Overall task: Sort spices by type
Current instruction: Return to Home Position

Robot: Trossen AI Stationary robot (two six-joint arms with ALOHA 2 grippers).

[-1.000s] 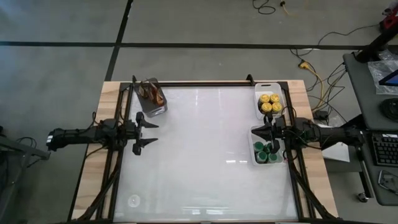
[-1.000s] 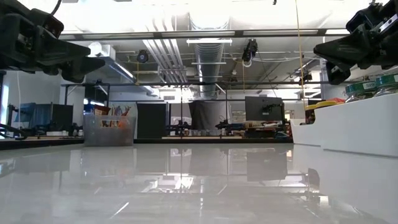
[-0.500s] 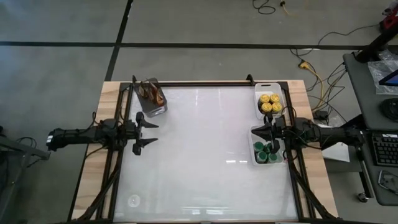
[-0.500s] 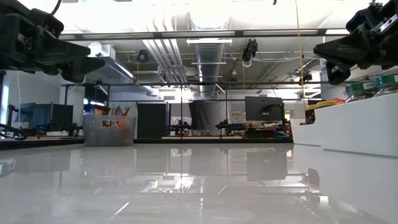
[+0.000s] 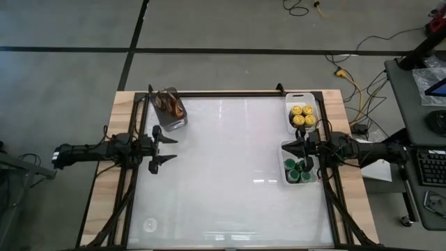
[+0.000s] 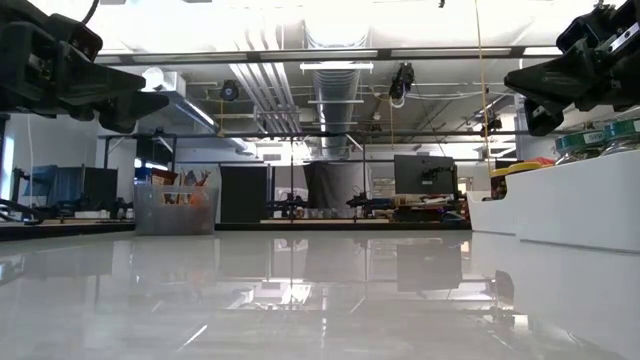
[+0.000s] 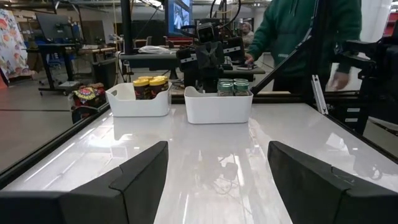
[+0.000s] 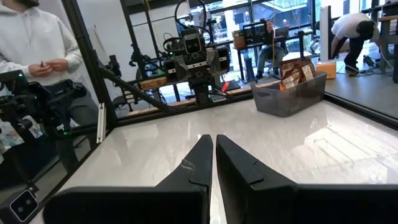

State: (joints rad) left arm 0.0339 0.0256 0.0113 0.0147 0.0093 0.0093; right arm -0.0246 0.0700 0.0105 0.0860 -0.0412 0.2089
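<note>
**Jars sorted by lid colour, both hands empty**

From above, we see two white rectangular trays side by side along the right edge of the glossy white bench [image 5: 223, 181]. The tray nearer the corner [image 5: 300, 96] holds four small round clear jars with yellow lids [image 5: 302, 115]. The other tray [image 5: 285, 167] holds the green-lidded jars [image 5: 298, 171], partly hidden under the right arm. All the jars stand upright, long axis vertical, lids facing up. The right hand [image 5: 284, 148] hovers at the green tray's inner edge. The left hand [image 5: 172, 149] is at the opposite side, near a grey rectangular bin of brown packets [image 5: 171, 108].

In the low view, both hands hang above the bench, touching nothing.

In the left wrist view, that hand's fingers [image 7: 140, 180] are spread wide with nothing between them, and a person in a green top [image 7: 298, 28] stands beyond the bench.

In the right wrist view, that hand's fingers [image 8: 202, 158] are pressed together, gripping nothing.
</note>
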